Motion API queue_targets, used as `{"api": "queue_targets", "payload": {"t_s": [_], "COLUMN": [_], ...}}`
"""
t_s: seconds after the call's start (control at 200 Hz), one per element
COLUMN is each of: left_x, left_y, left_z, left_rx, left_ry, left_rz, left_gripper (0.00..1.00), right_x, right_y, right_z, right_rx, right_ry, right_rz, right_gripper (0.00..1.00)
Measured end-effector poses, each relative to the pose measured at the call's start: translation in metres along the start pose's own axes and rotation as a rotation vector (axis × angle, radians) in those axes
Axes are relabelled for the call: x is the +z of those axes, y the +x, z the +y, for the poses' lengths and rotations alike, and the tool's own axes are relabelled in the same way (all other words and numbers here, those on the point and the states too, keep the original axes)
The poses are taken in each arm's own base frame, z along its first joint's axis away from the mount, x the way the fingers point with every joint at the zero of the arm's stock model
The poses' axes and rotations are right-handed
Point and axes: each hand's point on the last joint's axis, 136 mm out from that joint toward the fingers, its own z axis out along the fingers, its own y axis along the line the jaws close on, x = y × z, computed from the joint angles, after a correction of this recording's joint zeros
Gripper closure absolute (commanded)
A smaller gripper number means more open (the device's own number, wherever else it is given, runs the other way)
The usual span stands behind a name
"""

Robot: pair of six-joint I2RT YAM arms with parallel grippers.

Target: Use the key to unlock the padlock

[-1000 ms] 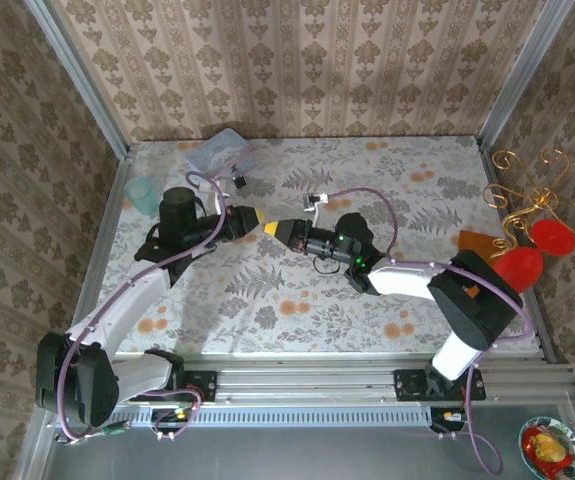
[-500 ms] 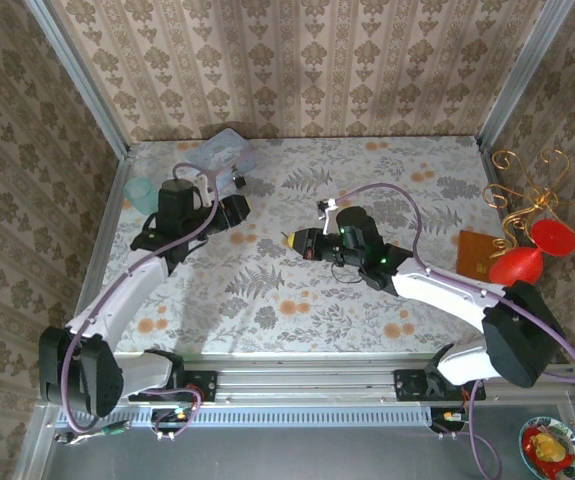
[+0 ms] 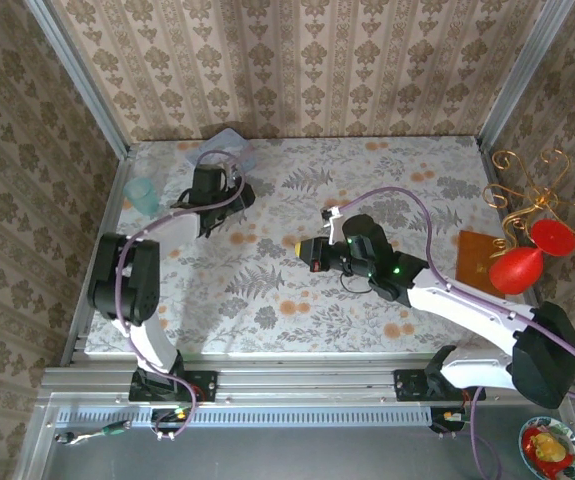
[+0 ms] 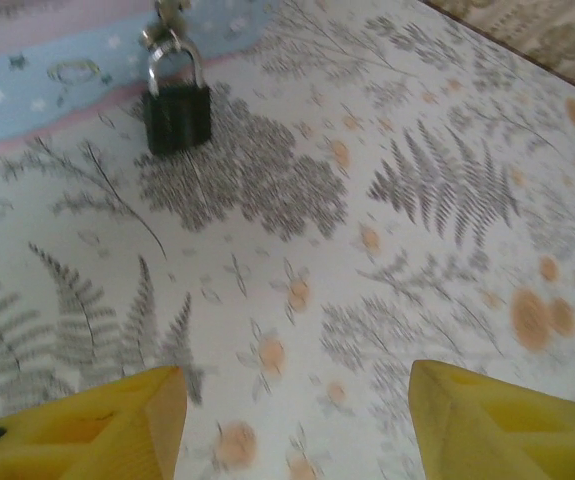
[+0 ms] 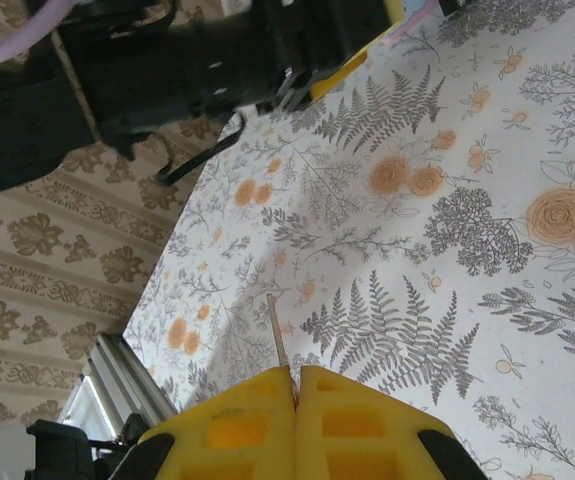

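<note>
The padlock, a small black body with a silvery shackle, lies on the floral tablecloth against the edge of the pale translucent box. My left gripper is open a little short of it, yellow fingertips wide apart over bare cloth. From above, the left gripper sits just in front of the box. Mid-table, my right gripper is shut on the key. The key's thin blade sticks out ahead of the closed right gripper.
A teal cup stands at the left edge near the left arm. At the right edge are an orange card, red pieces and a gold wire stand. The left arm crosses the top of the right wrist view.
The two grippers were tip to tip at mid-table. The left gripper has swung away to the back left by the box, and the right gripper has drawn back slightly to the right.
</note>
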Motion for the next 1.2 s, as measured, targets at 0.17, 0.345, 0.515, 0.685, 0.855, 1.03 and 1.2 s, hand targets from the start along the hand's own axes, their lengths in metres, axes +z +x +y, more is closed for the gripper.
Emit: {"api": "queue_targets", "payload": {"t_s": [0.17, 0.345, 0.515, 0.685, 0.855, 1.03, 1.2], "left_x": [0.035, 0.068, 0.085, 0.101, 0.114, 0.122, 0.128], "left_y": [-0.021, -0.039, -0.042, -0.045, -0.045, -0.042, -0.042], "left_z": [0.012, 0.021, 0.033, 0.039, 0.046, 0.055, 0.062], "left_rx": [0.002, 0.001, -0.001, -0.001, -0.006, -0.028, -0.054], "left_ry": [-0.073, -0.139, -0.208, -0.254, -0.299, -0.349, -0.386], "left_rz": [-0.048, -0.071, -0.056, -0.036, -0.010, 0.013, 0.014], "left_gripper": [0.29, 0.27, 0.28, 0.30, 0.32, 0.36, 0.43], "right_x": [-0.001, -0.002, -0.002, -0.002, -0.002, -0.001, -0.001], "right_y": [0.009, 0.016, 0.016, 0.017, 0.016, 0.017, 0.018], "right_z": [-0.006, -0.012, -0.013, -0.013, -0.013, -0.014, -0.014], "right_rx": [-0.009, -0.012, -0.018, -0.027, -0.031, -0.029, -0.029], "right_ry": [0.012, 0.027, 0.028, 0.028, 0.028, 0.030, 0.028], "right_rz": [0.015, 0.033, 0.034, 0.035, 0.035, 0.038, 0.041], "right_gripper": [1.00, 1.00, 1.00, 1.00, 1.00, 1.00, 1.00]}}
